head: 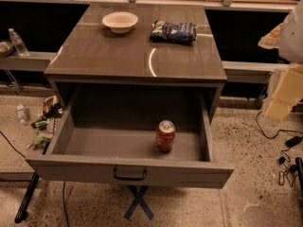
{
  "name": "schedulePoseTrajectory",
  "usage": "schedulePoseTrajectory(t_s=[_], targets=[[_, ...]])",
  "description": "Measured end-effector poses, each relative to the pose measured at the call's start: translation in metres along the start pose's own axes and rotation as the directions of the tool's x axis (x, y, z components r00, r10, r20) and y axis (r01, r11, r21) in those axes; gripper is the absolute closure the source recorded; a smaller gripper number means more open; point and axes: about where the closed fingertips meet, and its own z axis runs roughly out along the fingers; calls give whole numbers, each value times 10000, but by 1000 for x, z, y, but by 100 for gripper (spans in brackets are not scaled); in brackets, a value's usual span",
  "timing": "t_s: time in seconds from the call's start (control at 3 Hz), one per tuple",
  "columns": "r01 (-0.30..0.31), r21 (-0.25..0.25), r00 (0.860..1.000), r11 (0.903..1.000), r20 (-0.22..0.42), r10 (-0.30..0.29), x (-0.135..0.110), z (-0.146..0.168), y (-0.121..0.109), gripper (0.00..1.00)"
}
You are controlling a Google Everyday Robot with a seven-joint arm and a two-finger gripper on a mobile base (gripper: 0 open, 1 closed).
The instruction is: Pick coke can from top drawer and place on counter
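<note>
The coke can [165, 135] is a small red can with a silver top. It stands upright inside the open top drawer [94, 143], right of centre and near the front. The drawer is pulled far out, and its dark pull handle [129, 174] is at the middle of the front panel. The counter [123, 56] is the glossy grey-brown top of the cabinet above the drawer. My gripper [282, 94] shows as a pale cream shape at the right edge of the view, beside the cabinet. It is well to the right of the can, above the can's level, and holds nothing that I can see.
A white bowl [120, 21] and a dark blue snack bag [173, 31] lie at the back of the counter. A clear water bottle [18, 42] stands on the side ledge at left. Litter [45, 119] lies on the floor at left, and cables [286, 150] at right.
</note>
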Motion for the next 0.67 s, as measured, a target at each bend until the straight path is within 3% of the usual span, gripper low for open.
schedulePoseTrajectory(t_s=[0.33, 0.67], targets=[[-1, 2, 10000, 10000, 5, 1, 0, 0, 0, 0], [-139, 23, 9984, 9999, 546, 138, -6, -2, -1, 0]])
